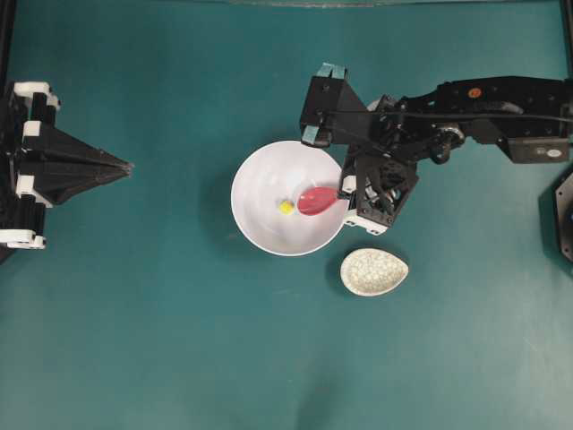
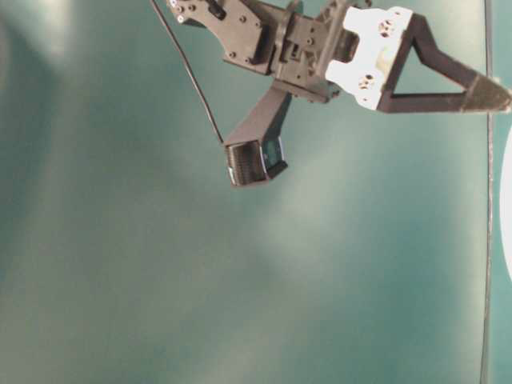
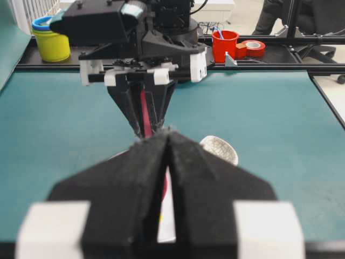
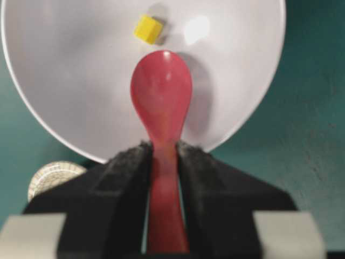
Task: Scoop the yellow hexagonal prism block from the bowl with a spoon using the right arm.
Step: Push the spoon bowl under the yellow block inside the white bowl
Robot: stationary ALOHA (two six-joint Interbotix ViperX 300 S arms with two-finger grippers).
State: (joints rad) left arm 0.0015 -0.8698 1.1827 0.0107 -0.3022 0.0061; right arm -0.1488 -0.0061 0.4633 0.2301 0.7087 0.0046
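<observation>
The white bowl sits mid-table, with the tiny yellow block on its floor. In the right wrist view the block lies just beyond the tip of the red spoon. The spoon's scoop hangs over the right half of the bowl, hollow side up. My right gripper is shut on the spoon's handle at the bowl's right rim. My left gripper is far to the left, its tips together with nothing between them.
A speckled cream spoon rest lies on the teal mat just below and right of the bowl. Beyond the table's far edge in the left wrist view stand a red cup and a yellow container.
</observation>
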